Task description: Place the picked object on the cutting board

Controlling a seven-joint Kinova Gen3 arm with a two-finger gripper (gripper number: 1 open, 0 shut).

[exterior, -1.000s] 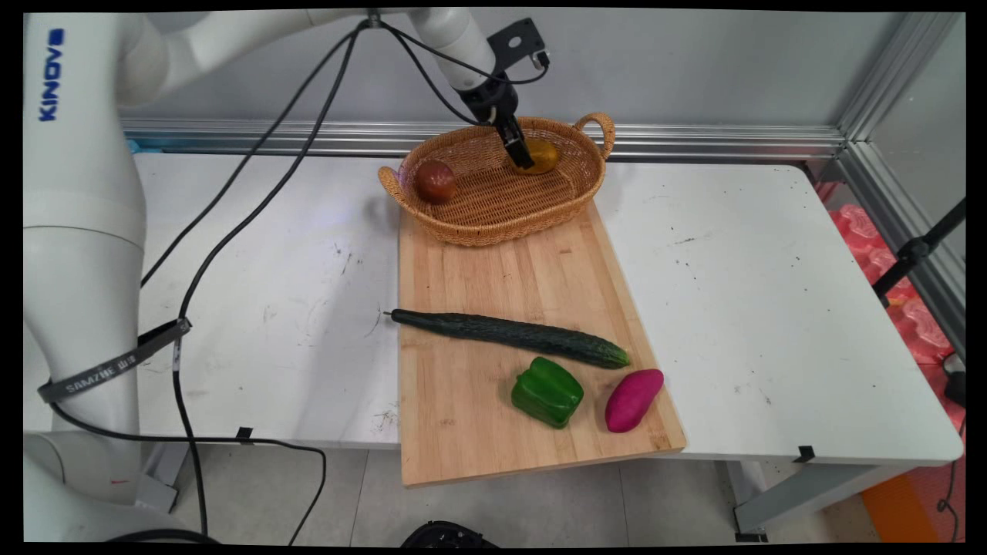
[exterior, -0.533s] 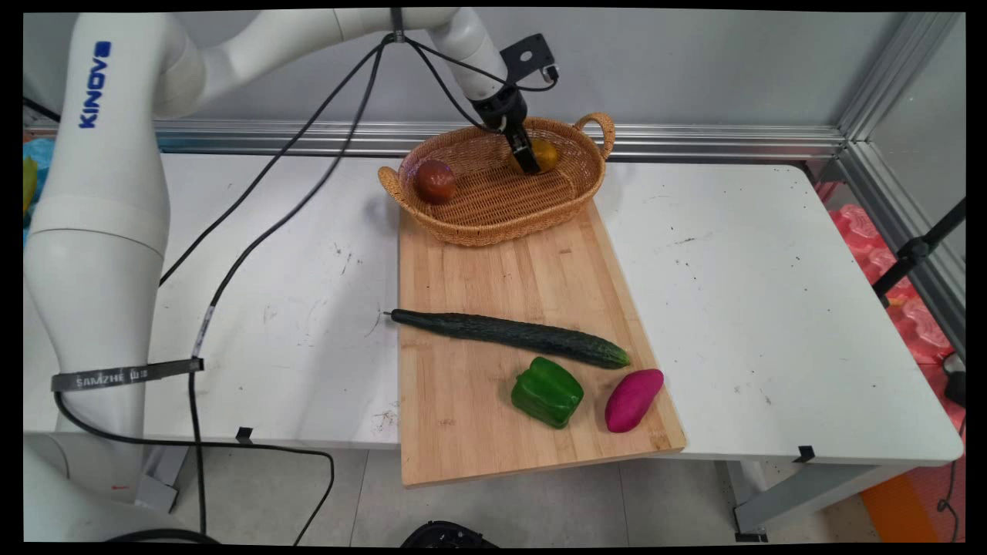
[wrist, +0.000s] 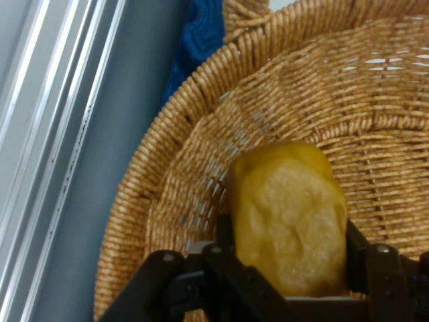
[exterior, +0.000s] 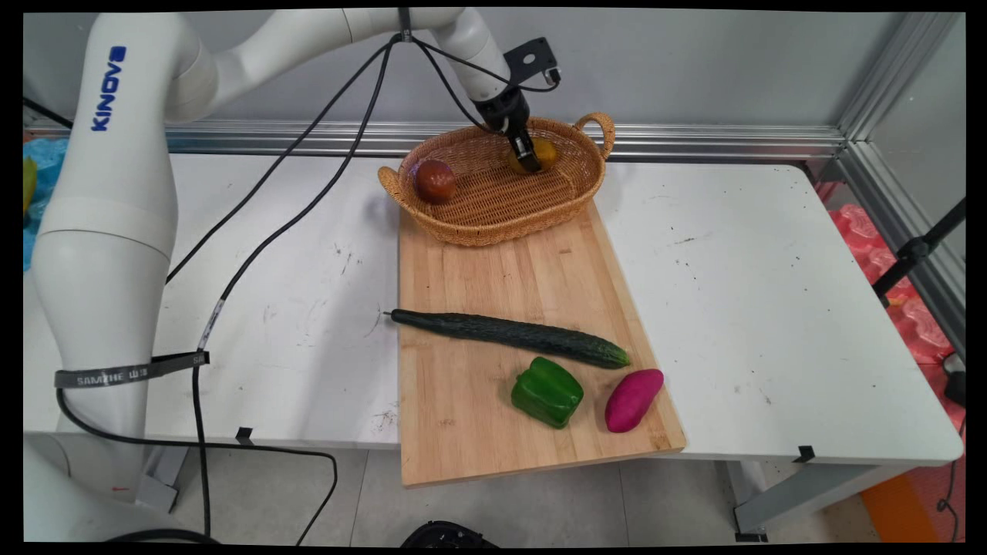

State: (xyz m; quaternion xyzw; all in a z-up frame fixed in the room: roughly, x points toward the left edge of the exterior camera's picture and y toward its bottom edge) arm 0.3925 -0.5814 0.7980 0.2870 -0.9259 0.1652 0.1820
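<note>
White desk (exterior: 771, 293), scuffed and speckled (dark marks left of centre). Directly on it — a wooden cutting board (exterior: 493, 270), its near end overhanging the desk's front edge. Wicker basket (exterior: 501, 208) rests on the board's far end.

white table (exterior: 771, 308), grey wall (exterior: 694, 62), pale floor (exterior: 540, 501)

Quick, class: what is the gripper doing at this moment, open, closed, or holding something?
Gripper: closed on the yellow fruit, inside the wicker basket.

Robot lab bench, white table (exterior: 771, 308) fenced by aluminium framing (exterior: 694, 140), plain grey wall (exterior: 694, 69)
</note>
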